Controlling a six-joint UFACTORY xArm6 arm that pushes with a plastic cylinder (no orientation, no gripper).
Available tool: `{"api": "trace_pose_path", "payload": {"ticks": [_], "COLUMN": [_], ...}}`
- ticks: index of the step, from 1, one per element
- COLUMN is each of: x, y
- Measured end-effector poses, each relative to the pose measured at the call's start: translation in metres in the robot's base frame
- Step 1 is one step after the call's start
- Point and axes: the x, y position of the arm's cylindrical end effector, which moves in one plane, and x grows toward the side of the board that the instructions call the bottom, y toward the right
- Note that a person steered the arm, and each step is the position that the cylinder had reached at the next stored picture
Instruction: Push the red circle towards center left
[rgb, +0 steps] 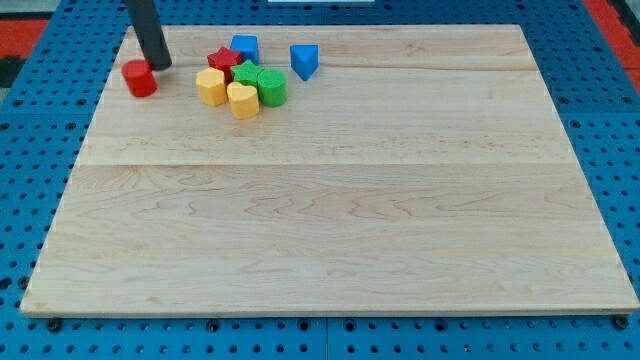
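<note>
The red circle (140, 78) sits near the top left corner of the wooden board (330, 230). My tip (160, 66) is at the circle's upper right edge, touching or almost touching it. The dark rod rises from there out of the view's top.
A cluster lies to the right of the circle: a red star (222, 60), a blue cube (244, 47), a yellow hexagon (211, 87), a yellow heart (243, 100), two green blocks (265, 84). A blue triangle (305, 61) lies further right. Blue pegboard surrounds the board.
</note>
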Motion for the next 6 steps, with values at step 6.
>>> {"api": "trace_pose_path", "payload": {"ticks": [6], "x": [0.081], "y": [-0.021]}}
